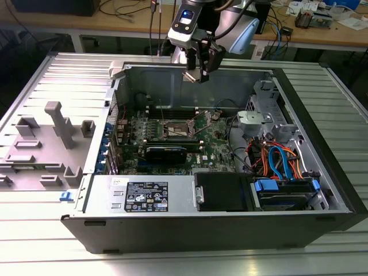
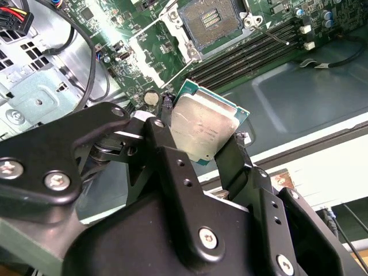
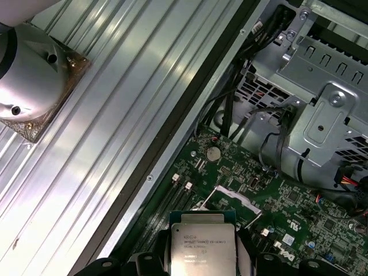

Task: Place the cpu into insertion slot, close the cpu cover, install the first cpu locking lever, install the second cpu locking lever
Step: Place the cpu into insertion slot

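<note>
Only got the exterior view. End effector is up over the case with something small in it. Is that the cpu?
Observer: Yes. In the second wrist view the end effector is shut on the cpu, gripping two opposite edges, metal top showing.
Operator: Insertion slot free?
Observer: Free. The second wrist view shows the insertion slot with its contact field bare.
Operator: Cover?
Observer: Open. The cpu cover is swung off the slot, on the side toward the round coin cell.
</note>
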Tool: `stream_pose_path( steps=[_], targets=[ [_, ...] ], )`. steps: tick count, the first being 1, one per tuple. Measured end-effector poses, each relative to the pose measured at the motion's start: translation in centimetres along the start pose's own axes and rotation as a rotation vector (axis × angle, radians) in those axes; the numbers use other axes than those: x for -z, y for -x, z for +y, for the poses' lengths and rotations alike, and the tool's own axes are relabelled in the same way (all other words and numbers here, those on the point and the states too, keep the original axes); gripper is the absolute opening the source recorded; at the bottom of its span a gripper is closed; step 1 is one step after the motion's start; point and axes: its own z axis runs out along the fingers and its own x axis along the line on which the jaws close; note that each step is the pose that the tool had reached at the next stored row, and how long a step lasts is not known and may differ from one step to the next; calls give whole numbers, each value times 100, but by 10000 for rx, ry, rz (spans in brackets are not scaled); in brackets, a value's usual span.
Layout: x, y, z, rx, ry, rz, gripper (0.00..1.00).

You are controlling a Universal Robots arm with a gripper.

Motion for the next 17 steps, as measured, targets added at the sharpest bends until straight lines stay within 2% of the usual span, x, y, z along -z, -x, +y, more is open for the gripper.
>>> stream_pose_path(
  steps=[9, 11, 14, 17],
  targets=[
    [-1, 0, 0, -73, 2, -6, 55],
    [-6, 0, 0, -320, 7, -27, 55],
    [-23, 0, -1, -984, 15, -86, 55],
    [-33, -2, -15, -1097, 19, -95, 55]
  ],
)
